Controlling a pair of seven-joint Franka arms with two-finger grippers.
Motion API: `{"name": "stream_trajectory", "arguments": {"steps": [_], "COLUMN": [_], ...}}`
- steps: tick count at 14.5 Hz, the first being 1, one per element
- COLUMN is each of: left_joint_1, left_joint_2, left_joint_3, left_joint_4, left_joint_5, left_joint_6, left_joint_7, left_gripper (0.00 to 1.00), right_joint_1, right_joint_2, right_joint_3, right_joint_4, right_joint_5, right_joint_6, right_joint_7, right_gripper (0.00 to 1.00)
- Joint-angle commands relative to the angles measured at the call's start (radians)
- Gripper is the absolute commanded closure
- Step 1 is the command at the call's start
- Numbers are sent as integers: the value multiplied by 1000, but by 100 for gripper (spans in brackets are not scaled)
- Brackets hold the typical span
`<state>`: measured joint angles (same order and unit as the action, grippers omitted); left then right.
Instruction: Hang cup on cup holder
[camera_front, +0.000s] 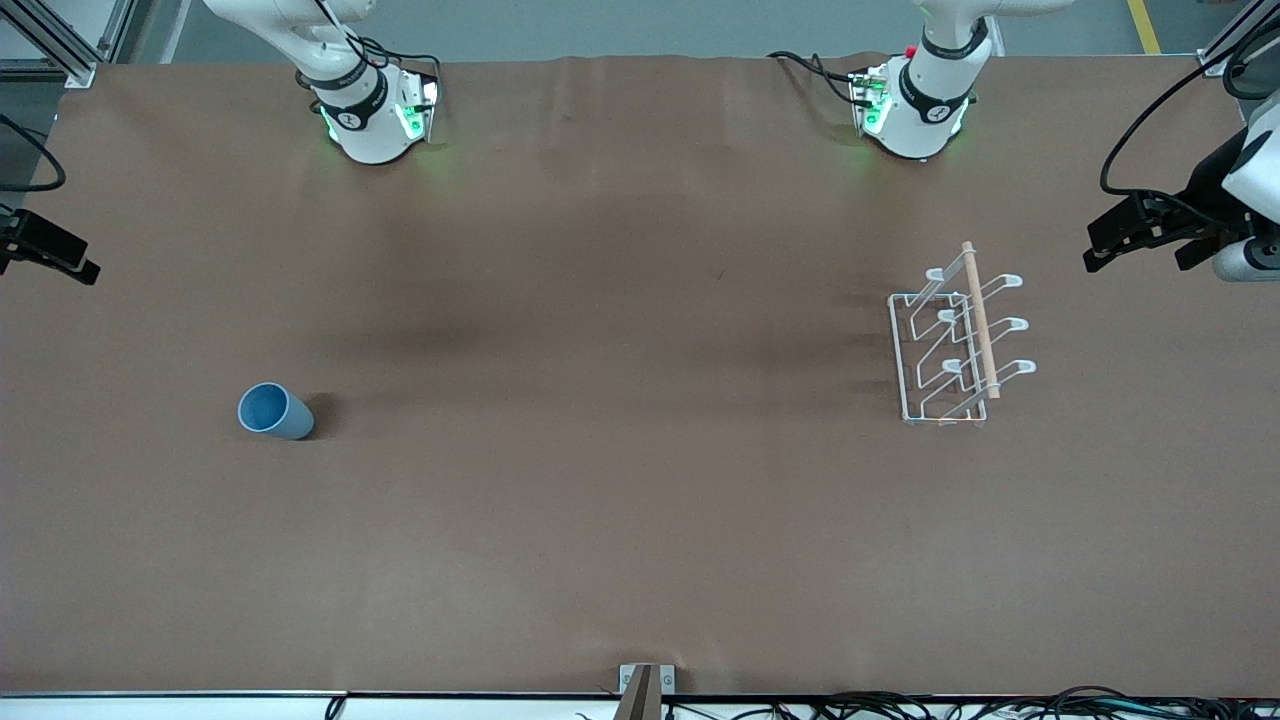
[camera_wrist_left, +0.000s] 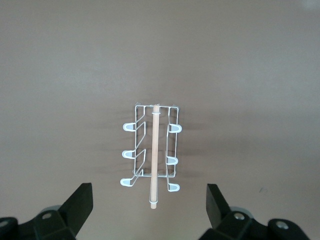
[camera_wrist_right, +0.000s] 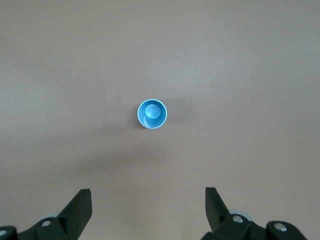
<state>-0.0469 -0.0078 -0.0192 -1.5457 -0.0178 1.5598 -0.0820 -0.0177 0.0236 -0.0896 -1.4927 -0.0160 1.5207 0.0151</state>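
Cup (camera_wrist_right: 152, 114) stands upright on the table under the spread, empty right gripper (camera_wrist_right: 148, 206).

Brown table (camera_front: 600, 500); cables (camera_front: 900, 705) along its camera-side edge.

Cup (camera_front: 275, 411) upright on the surface (camera_front: 600, 480), mouth up, toward the right arm's end. Cup holder (camera_front: 955, 345) standing on the same surface toward the left arm's end, well apart from the cup, a little farther from the front camera than the cup. Dowel (camera_front: 981, 320) along the holder's top, above the base, prongs angled out to both sides of it. Left end effector (camera_wrist_left: 150, 212) high over the cup holder, fingers spread apart, nothing between them. Right end effector (camera_wrist_right: 148, 212) high over the cup, fingers likewise spread, nothing between them. Both arm bases along the surface's edge farthest from the front camera.
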Motion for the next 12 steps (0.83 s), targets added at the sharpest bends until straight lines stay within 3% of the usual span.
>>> {"name": "stream_trajectory", "arguments": {"steps": [1, 12], "left_joint_1": [5, 7], "left_joint_2": [0, 0], "left_joint_3": [-7, -5], "left_joint_4": [15, 16], "left_joint_5": [19, 21], "left_joint_6": [-14, -14], "left_joint_7": [-12, -12], "left_gripper": [0, 0], "right_joint_1": [2, 1], "right_joint_2": [-16, -7], "right_joint_3": [-4, -4], "right_joint_4": [-9, -37], "right_joint_5": [-4, 4], "right_joint_6": [-7, 16], "right_joint_7": [16, -15], "right_gripper": [0, 0]}}
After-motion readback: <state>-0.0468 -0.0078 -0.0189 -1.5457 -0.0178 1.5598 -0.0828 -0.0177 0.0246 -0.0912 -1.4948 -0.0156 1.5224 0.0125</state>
